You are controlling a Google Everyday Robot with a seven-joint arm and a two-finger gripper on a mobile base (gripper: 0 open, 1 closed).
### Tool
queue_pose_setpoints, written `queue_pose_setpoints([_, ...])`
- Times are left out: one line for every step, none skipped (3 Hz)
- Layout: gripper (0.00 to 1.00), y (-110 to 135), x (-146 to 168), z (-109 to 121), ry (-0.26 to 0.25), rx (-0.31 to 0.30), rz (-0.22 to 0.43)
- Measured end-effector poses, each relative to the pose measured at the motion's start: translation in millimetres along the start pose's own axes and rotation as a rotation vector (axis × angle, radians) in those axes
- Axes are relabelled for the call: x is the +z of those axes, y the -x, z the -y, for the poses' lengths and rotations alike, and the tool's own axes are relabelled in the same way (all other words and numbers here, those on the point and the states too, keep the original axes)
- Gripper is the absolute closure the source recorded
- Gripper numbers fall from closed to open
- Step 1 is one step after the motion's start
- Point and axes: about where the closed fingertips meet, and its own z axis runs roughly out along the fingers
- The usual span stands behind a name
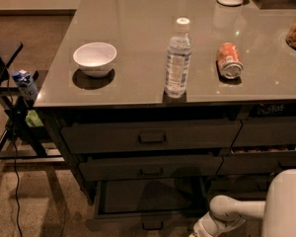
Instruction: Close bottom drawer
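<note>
The bottom drawer (148, 197) is the lowest of three wide dark drawers in the left stack. It stands pulled out, its inside shows dark, and its front panel with a small pull (152, 225) lies near the picture's lower edge. My white arm (232, 212) reaches in from the bottom right, and its wrist ends just right of the drawer front. My gripper is below the picture's lower edge, out of view.
The counter top (138, 83) holds a white bowl (94, 58), a water bottle (177, 58) and an orange can on its side (229, 60). The middle drawer (148, 168) and top drawer (153, 136) are above. Narrower drawers (269, 132) are on the right. A stand with a carton (25, 83) is on the left.
</note>
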Motion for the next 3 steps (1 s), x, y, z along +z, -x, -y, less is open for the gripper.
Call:
queue_pose_setpoints([1.0, 18, 13, 23, -0.035, -0.005, 0.058])
queue_pose_setpoints([1.0, 36, 14, 42, -0.072, -0.014, 0.109])
queue_pose_setpoints([1.0, 49, 10, 51, -0.127, -0.035, 0.14])
